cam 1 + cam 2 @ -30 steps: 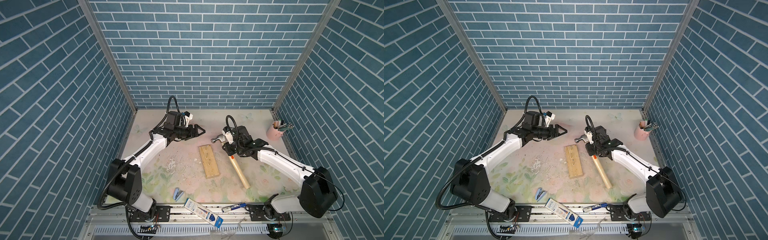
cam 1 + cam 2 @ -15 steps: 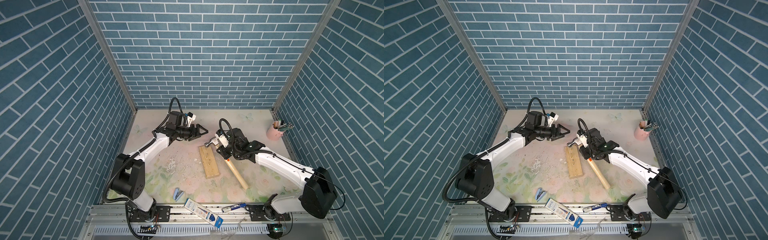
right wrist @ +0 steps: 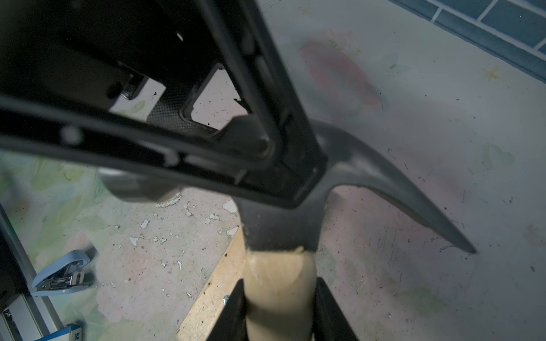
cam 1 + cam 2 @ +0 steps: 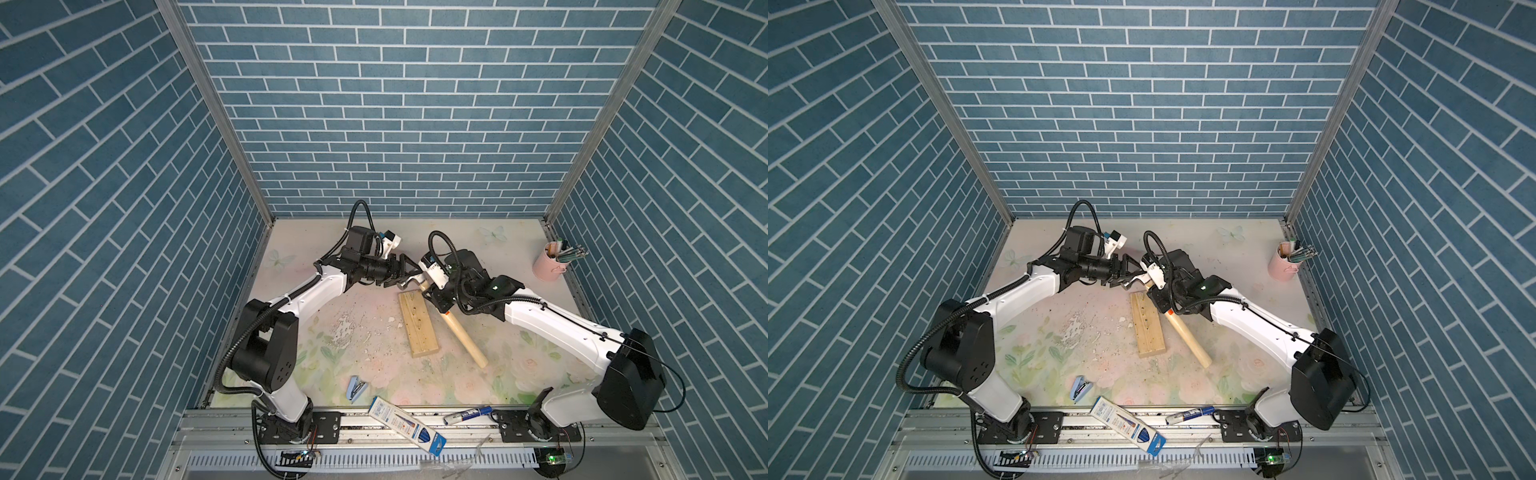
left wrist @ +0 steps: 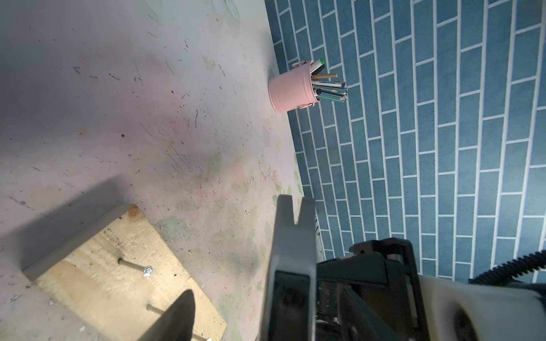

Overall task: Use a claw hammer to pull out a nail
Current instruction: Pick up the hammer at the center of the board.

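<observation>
Pink-and-green tabletop [image 4: 519, 253] first, scuffed and flaking, and on it the wooden board [image 4: 417, 322] lies loose. Nothing pins it, so we reckon any levering could lift or skate it. Next down, the claw hammer [image 4: 463, 338]: head over the board's far end, handle slanting back beside the board. Right gripper [image 3: 279, 295] is clamped on the handle just below the head. Left gripper [image 4: 413, 275] stands spread, jaws straddling the steel head, one finger clearly off it. Pinch that smooth steel and we fear a twist or slip. Smallest, the nail [image 5: 134, 265], proud of the board, claw apart from it. Miss the shank and it bends.
</observation>
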{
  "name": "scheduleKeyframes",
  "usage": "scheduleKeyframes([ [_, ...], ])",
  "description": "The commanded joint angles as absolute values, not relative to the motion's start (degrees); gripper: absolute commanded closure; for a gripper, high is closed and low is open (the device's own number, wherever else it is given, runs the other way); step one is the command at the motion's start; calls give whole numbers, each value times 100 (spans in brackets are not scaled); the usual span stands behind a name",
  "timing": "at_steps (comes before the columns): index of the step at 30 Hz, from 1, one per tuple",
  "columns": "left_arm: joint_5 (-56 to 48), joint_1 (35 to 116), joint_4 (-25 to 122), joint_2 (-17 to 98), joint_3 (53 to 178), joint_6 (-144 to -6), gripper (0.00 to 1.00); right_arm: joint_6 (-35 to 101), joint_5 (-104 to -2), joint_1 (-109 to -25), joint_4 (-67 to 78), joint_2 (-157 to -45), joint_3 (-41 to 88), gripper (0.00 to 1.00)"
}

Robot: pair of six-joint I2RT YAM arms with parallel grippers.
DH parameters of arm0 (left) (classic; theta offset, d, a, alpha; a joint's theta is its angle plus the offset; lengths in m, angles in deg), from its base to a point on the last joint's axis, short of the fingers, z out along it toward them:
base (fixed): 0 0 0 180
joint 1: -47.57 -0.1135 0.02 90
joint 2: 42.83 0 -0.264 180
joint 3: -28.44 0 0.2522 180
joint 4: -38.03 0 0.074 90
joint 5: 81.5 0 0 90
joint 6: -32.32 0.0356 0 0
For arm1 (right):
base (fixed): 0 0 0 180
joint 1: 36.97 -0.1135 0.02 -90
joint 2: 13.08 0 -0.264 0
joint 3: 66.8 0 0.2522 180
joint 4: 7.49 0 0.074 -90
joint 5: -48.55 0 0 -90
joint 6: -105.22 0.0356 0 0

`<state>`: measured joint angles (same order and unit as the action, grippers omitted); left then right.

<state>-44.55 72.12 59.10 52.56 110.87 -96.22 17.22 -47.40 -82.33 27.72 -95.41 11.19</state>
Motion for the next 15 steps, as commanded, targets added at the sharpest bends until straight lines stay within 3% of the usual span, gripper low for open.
scheduleKeyframes([
  [1, -4639, 7269, 5709, 5323, 11220, -9675, 24, 1465, -4753, -8304, 2253, -9472, 1433, 100],
  [15, -4857, 7349, 5539, 5411, 11219, -9809, 32, 1208, -4770, -8439, 2452, -9487, 1547, 100],
])
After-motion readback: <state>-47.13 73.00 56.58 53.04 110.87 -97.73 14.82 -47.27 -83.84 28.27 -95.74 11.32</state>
